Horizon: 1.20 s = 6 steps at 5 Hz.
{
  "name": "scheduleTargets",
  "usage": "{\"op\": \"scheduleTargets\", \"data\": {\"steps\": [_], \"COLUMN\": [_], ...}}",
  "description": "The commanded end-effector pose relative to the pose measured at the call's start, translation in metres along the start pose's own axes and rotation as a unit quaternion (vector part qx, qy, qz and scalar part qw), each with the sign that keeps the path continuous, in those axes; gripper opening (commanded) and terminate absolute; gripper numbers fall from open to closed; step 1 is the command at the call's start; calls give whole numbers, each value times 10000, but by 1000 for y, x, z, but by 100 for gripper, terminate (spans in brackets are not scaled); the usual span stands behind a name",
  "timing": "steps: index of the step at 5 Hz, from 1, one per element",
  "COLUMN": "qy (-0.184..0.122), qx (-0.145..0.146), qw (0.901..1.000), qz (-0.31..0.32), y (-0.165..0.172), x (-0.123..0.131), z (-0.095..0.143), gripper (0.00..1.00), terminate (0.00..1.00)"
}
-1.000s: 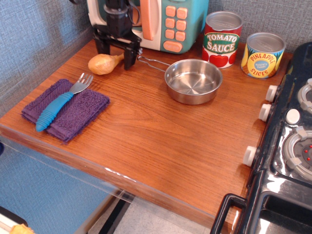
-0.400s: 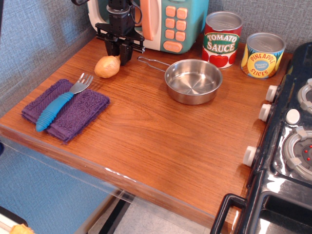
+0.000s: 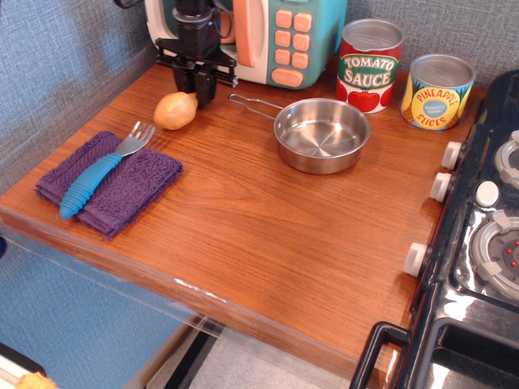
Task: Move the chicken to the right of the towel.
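Bare wood lies right of the towel (image 3: 109, 180); the pan (image 3: 321, 134) and cans (image 3: 369, 65) stand farther back

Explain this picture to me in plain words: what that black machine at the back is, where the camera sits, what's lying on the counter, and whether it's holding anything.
The black thing is a robot arm ending in a claw. One camera looks down from the front at a wooden toy-kitchen counter. On it lie a toy chicken, a purple towel with a blue fork on top, a metal pan, two cans and a toy microwave; a toy stove sits at right. The claw looks pinched shut around the chicken's narrow end, though that spot is mostly hidden. The chicken sits behind the towel, not yet to its right.
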<state>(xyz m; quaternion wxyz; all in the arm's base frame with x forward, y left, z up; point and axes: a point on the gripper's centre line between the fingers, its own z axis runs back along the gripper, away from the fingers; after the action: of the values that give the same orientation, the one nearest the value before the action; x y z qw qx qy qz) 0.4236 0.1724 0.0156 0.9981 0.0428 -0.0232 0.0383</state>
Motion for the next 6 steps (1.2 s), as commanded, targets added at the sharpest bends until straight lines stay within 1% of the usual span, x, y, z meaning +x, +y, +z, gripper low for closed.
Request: {"op": "scheduleTargets", "data": {"steps": [1,2,3,4,5,6], "qy": [-949,-970,-716,-514,-465,-468], "qx": [3,-86,-277,-330,-340,-297], "qw": [9954,9949,9957,9966,9969,9973], "qz": [132,-268,-516,-557,-543,-486], "y": [18,-12,-45,-66,-82,-88], "x": [-22,-58,-96,-118,-125,-126], "z": [92,95,81,64,52,46], "gripper": [0,0,0,0,0,0], "terminate": [0,0,0,0,0,0]}}
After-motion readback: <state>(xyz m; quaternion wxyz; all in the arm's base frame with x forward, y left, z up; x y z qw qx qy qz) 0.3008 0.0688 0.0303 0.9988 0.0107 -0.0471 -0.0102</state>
